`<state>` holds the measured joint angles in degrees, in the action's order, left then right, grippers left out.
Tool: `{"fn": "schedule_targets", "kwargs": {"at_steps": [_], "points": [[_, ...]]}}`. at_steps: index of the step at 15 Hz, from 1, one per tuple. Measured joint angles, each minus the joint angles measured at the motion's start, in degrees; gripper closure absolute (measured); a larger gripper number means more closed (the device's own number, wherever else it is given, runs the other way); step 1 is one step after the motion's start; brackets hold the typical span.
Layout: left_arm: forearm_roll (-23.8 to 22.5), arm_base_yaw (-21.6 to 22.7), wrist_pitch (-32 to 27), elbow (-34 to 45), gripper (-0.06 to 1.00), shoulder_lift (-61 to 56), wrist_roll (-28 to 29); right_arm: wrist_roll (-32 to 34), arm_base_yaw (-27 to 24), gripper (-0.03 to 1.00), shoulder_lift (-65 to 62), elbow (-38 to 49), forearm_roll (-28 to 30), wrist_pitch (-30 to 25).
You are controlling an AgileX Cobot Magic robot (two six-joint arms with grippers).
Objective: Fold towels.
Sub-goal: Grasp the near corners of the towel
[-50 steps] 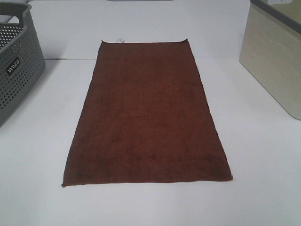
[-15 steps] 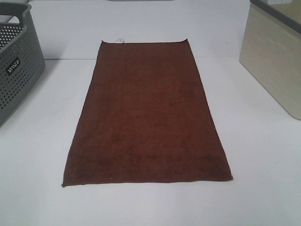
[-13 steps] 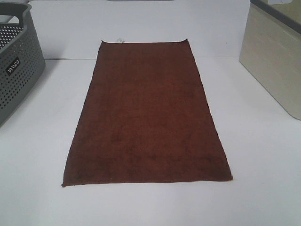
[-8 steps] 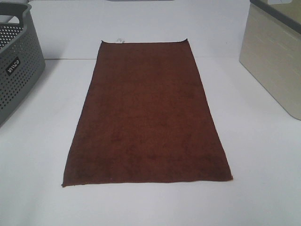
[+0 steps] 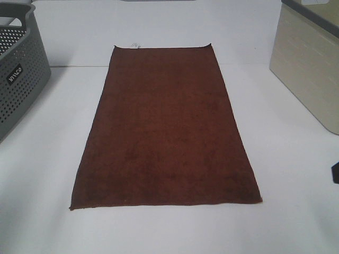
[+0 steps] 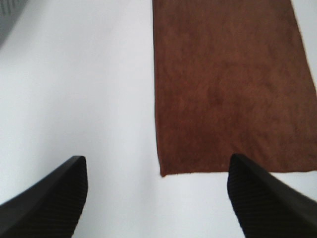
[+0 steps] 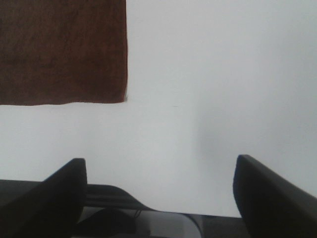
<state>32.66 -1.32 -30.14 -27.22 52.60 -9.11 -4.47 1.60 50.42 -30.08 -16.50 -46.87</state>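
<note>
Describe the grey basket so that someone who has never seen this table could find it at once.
Start at the white table, where a reddish-brown towel lies flat in the middle. Left of the towel stands the grey basket. Its walls are full of small holes, unlike the solid beige bin opposite.

White table — grey perforated basket left, beige bin right.
</note>
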Motion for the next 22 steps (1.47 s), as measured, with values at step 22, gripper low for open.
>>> {"fn": "schedule_targets", "kwargs": {"at_steps": [22], "points": [[55.5, -4.1, -1.1, -9.6, 0.21, 55.5, -57.0, -52.6, 4.2, 0.21, 54.1, -7.7, -48.3, 16.4]]}}
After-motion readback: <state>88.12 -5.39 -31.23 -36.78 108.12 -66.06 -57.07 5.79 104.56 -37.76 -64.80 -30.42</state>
